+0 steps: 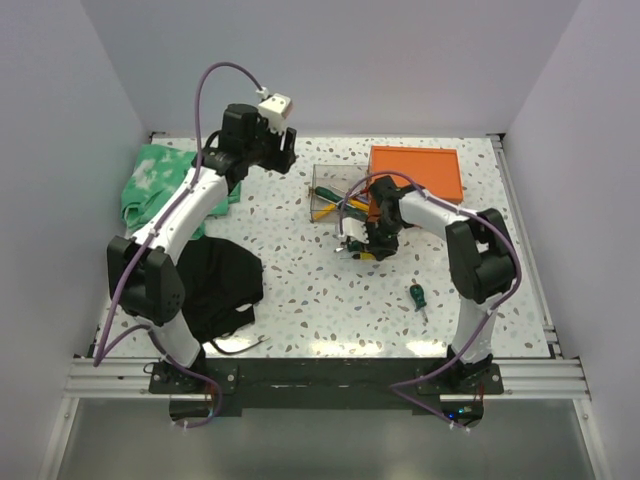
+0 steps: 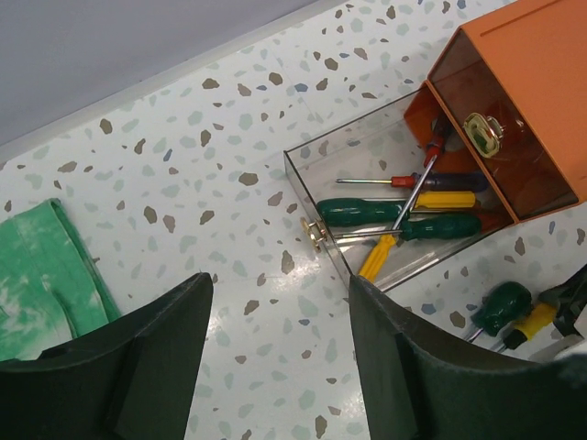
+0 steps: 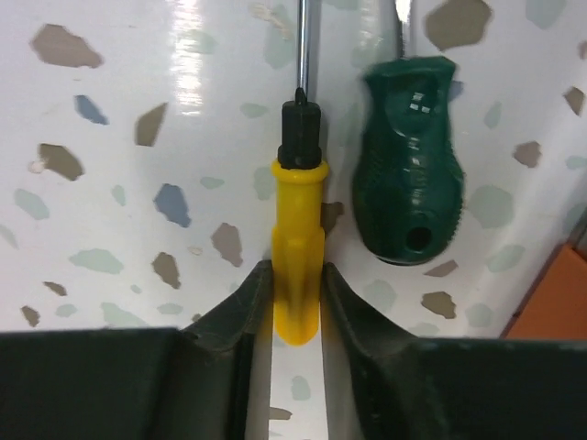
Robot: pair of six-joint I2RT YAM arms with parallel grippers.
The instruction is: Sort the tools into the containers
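Yellow screwdriver [image 3: 298,220] in R hand [image 3: 295,280]

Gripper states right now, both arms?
Left gripper: open, holding nothing.
Right gripper: closed on the handle of the yellow screwdriver.

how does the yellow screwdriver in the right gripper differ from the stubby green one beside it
The yellow screwdriver has a slim handle with a black collar; the stubby green screwdriver has a fat, bulbous one. The yellow screwdriver is pinched in the right gripper; the green one lies free on the table. Both lie side by side, shafts pointing the same way.
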